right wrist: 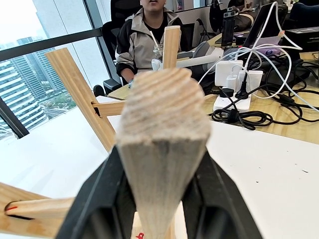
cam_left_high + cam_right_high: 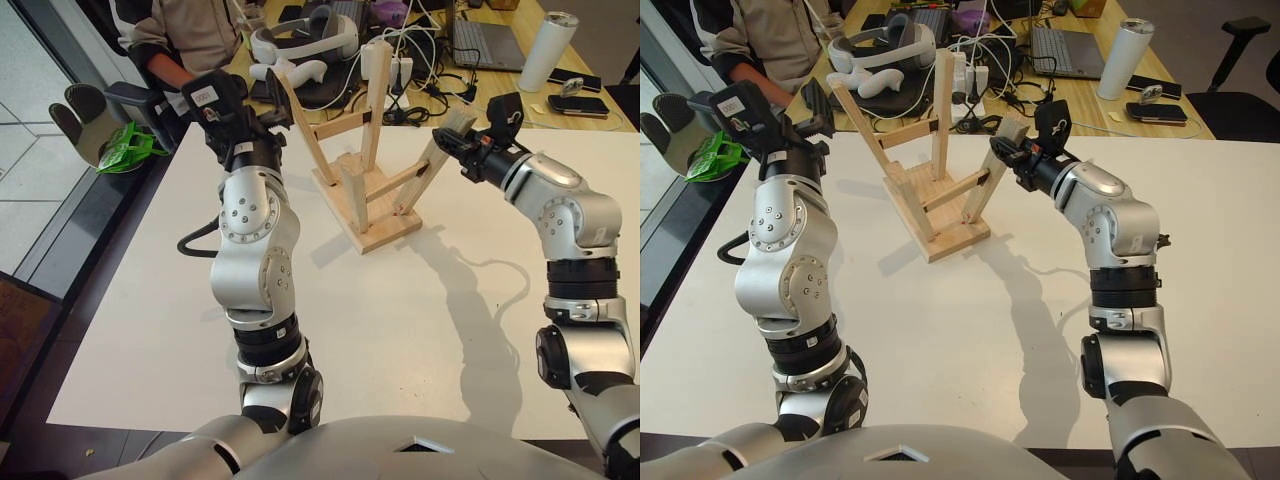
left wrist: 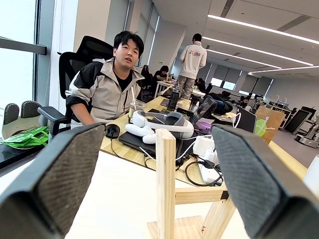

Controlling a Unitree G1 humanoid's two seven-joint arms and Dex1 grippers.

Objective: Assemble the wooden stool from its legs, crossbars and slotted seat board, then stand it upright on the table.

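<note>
White and matte, the tabletop (image 2: 400,330) carries the stool (image 2: 365,190), which stands upside down: its flat, square-edged seat board (image 2: 385,232) is down on the tabletop and its legs point up, splayed. All of it is pale, unfinished wood with straight grain, the legs square in section and joined by thin crossbars (image 2: 340,125). My right gripper (image 2: 1002,155) is at the stool's right side, its smooth black fingers (image 1: 94,199) clamped on the sawn tip of the right leg (image 2: 425,175), whose end grain shows coarse curved rings. My left gripper (image 2: 823,112) hovers at the stool's far left with its jaws wide apart. The tallest leg (image 3: 165,184) stands between the grey, rough-textured pads (image 3: 65,179) without touching either. Beyond the stool lies a wooden desk (image 2: 500,85) strewn with black and white cables (image 2: 420,75) and a white headset (image 2: 305,40).
</note>
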